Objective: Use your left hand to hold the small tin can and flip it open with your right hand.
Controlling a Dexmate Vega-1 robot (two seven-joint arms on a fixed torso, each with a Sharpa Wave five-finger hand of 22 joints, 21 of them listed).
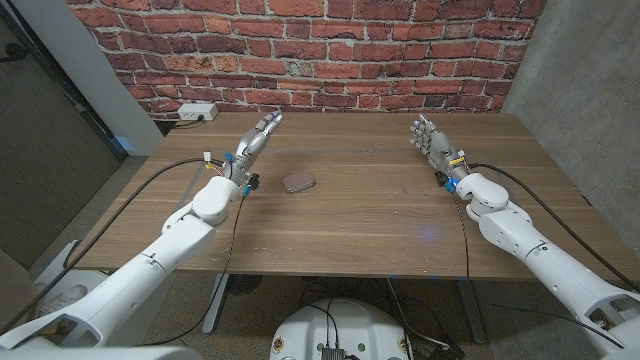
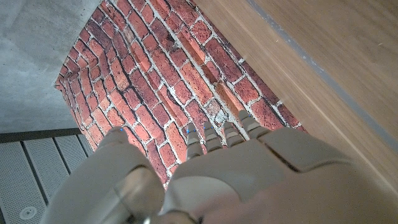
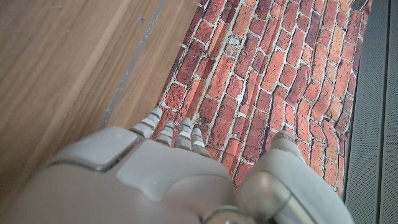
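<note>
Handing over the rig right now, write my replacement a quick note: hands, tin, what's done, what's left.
Left hand: open, holds nothing, fingers pointing toward the brick wall, above the wooden table.
Right hand: open, holds nothing, fingers apart, raised over the table's right side.
Small flat brownish tin can: lies on the table closer to the left hand, untouched, lid apparently closed.
Done: nothing yet.
Left: hold the tin with the left hand, flip it open with the right.

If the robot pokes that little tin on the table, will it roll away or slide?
The small tin looks flat and low with rounded corners, so it would probably slide rather than roll or tip. It sits on smooth wood, so a push likely skids it. It seems small and probably light, which is why one hand should hold it steady.
</note>
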